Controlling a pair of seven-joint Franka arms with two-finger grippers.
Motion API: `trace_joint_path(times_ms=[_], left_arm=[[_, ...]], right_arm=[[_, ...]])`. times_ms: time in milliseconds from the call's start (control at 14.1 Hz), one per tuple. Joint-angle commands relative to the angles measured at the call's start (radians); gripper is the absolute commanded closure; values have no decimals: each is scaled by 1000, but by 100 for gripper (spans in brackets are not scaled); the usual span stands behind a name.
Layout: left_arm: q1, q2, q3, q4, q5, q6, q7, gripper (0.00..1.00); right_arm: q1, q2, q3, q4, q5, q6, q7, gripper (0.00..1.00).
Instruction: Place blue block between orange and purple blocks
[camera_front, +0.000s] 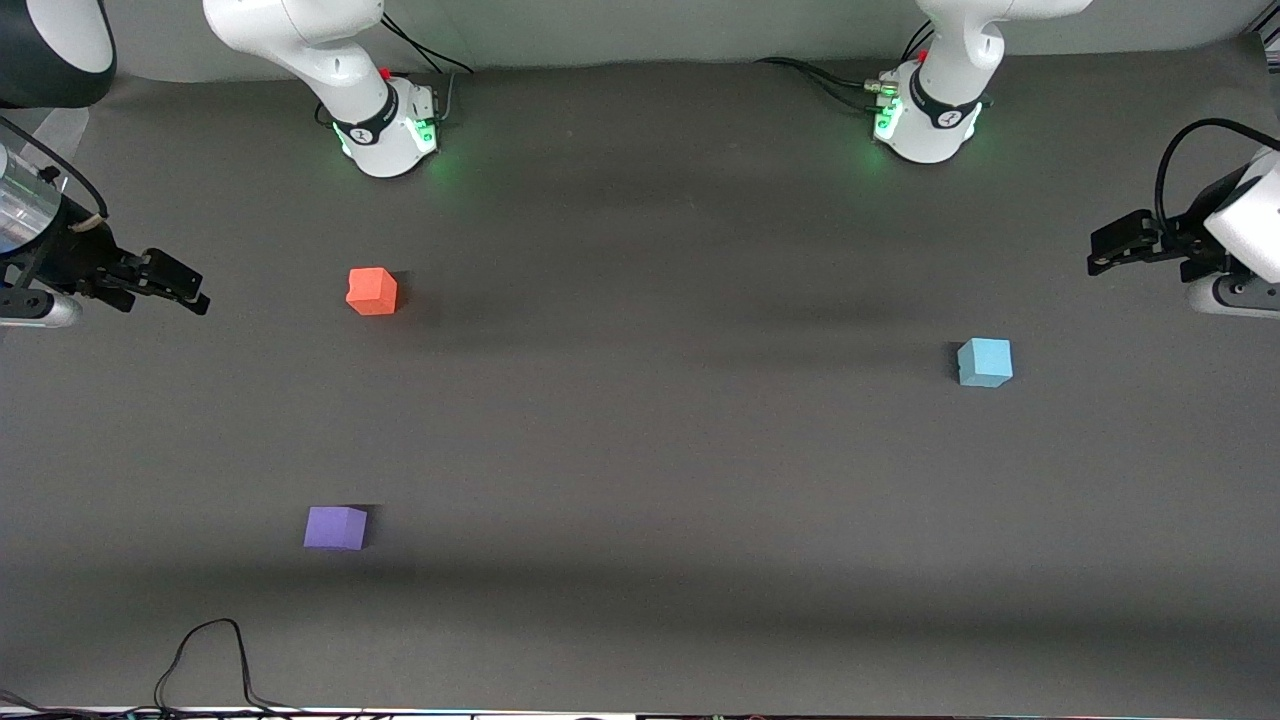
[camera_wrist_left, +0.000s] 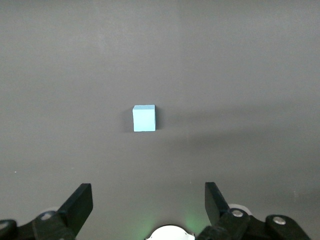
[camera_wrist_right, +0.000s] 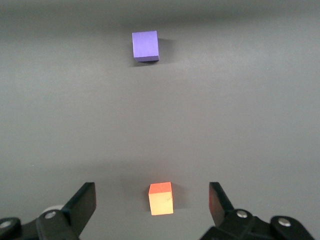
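The light blue block (camera_front: 985, 362) sits alone on the dark grey table toward the left arm's end; it also shows in the left wrist view (camera_wrist_left: 144, 118). The orange block (camera_front: 372, 291) and the purple block (camera_front: 335, 527) lie toward the right arm's end, the purple one nearer the front camera. Both show in the right wrist view, orange (camera_wrist_right: 161, 198) and purple (camera_wrist_right: 145, 46). My left gripper (camera_front: 1098, 258) (camera_wrist_left: 147, 196) hangs open and empty over the table's end, apart from the blue block. My right gripper (camera_front: 192, 293) (camera_wrist_right: 151, 191) hangs open and empty over the other end.
The two arm bases (camera_front: 390, 135) (camera_front: 930, 125) stand along the table's back edge with cables beside them. A black cable (camera_front: 215, 655) loops onto the table at the front edge near the purple block.
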Motion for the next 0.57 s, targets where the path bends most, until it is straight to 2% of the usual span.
trace_joint_path(times_ms=[0, 355, 497], left_arm=[[-13, -2, 7, 16, -5, -20, -11, 0], [-3, -8, 10, -1, 5, -48, 9, 0], [-3, -59, 12, -69, 15, -39, 9, 0]], right_arm=[[2, 4, -8, 23, -14, -31, -6, 0], [2, 4, -8, 23, -14, -29, -6, 0], [2, 4, -9, 23, -14, -29, -6, 0]])
